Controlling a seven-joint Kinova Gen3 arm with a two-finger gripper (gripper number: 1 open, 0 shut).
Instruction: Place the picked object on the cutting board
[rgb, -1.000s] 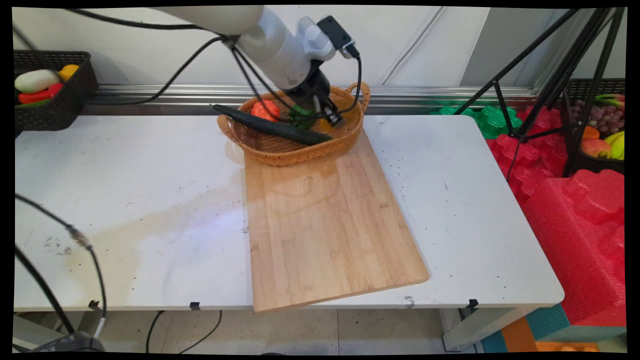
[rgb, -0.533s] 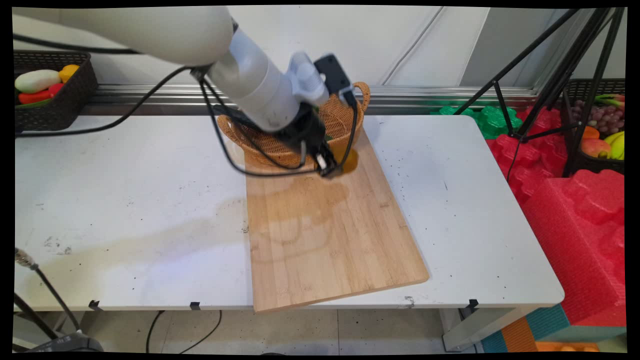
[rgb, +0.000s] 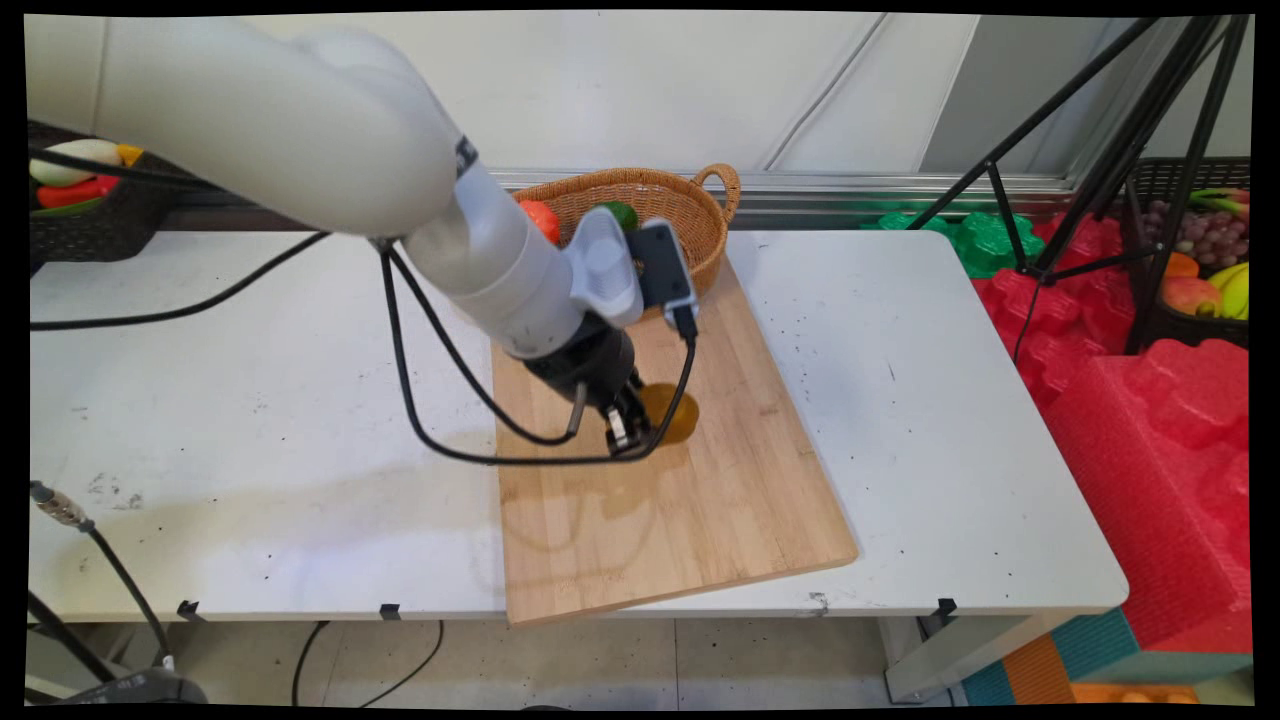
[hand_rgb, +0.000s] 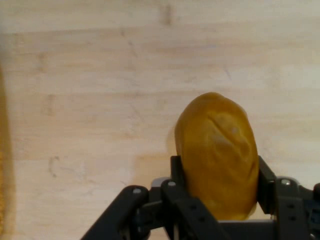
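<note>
You see the gripper (rgb: 632, 432) pinching a yellow fruit (rgb: 672, 414) between its fingers (hand_rgb: 176, 172), over the middle of the board (rgb: 700, 500) on the table (rgb: 250, 400). Behind the board sits the basket (rgb: 690, 215), holding a red piece (rgb: 541, 218) and a green one (rgb: 620, 213).

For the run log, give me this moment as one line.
claw: shut on yellow fruit | over cutting board | behind: wicker basket with vegetables
</note>
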